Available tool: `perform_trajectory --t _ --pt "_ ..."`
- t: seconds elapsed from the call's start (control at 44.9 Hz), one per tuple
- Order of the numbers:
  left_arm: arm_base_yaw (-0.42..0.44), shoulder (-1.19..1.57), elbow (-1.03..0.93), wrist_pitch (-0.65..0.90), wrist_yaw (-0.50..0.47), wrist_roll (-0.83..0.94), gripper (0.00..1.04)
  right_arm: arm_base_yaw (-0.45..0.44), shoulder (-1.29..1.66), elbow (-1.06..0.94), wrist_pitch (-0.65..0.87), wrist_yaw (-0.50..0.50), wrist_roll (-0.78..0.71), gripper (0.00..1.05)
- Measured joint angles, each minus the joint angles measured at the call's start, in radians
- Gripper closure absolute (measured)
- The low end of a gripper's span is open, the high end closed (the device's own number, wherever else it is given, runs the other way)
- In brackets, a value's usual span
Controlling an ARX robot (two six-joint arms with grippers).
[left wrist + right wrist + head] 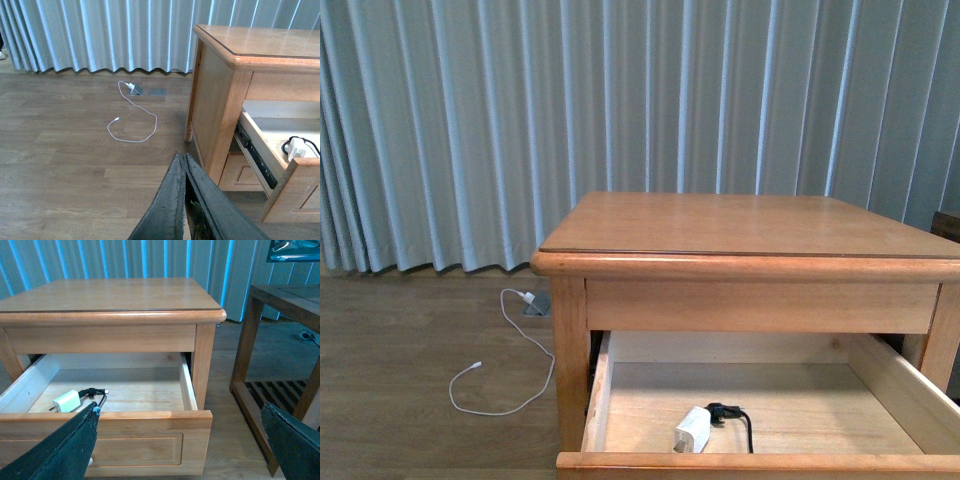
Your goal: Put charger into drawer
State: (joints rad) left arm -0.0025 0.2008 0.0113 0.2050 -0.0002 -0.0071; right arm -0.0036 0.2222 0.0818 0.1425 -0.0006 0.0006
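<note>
Left gripper closed narrow, dark fingers pressed flat together with nothing held between them, above bare wood floor. Right gripper spread wide and empty, its two dark fingers far apart at opposite edges of the right wrist view, framing the drawer just ahead. Drawer pulled out of the cabinet, pale interior exposed. Charger inside the drawer, on its floor close behind the front panel, just beyond the tip of one right finger and well short of the other; white body with black cable looped beside it, touching it. From the left gripper, charger ahead and off to the side, well apart, over the drawer's near wall. Thin white cable on the floor ahead of the closed left fingertips, apart from the cabinet, near the pleated curtain. Darker slatted wooden table beyond the right gripper's other finger, beside the cabinet. Neither arm visible in the front view.
</note>
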Motion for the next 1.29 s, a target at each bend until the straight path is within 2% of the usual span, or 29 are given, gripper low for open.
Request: perform_trajectory --t 0.134,0.223,0.445,0.579,0.646,0.846,0.98,1.18,1.291 --pt "0.0 -0.029 0.0 -0.029 0.0 0.0 1.01 0.0 0.0 0.0 0.0 0.0 0.0 0.08" --pt "0.0 -0.155 0.0 -0.186 0.0 0.0 1.01 0.0 0.0 0.0 0.0 0.0 0.0 0.08" --pt "0.0 -0.196 0.0 -0.204 0.0 -0.001 1.0 0.0 0.0 0.0 0.0 0.0 0.0 0.08" --pt "0.0 -0.196 0.0 -0.204 0.0 0.0 0.8 0.0 0.0 0.0 0.0 0.0 0.0 0.08" --pt "0.0 -0.196 0.0 -0.204 0.0 0.0 0.63 0.0 0.0 0.0 0.0 0.0 0.0 0.08" --pt "0.0 -0.196 0.0 -0.204 0.0 0.0 0.32 0.0 0.0 0.0 0.0 0.0 0.0 0.08" --pt "0.0 -0.196 0.0 -0.204 0.0 0.0 0.05 0.0 0.0 0.0 0.0 0.0 0.0 0.08" --pt "0.0 -0.196 0.0 -0.204 0.0 0.002 0.06 0.0 0.001 0.0 -0.003 -0.003 -0.001 0.08" --pt "0.0 -0.196 0.0 -0.204 0.0 0.002 0.06 -0.011 0.066 0.043 -0.142 -0.106 -0.032 0.08"
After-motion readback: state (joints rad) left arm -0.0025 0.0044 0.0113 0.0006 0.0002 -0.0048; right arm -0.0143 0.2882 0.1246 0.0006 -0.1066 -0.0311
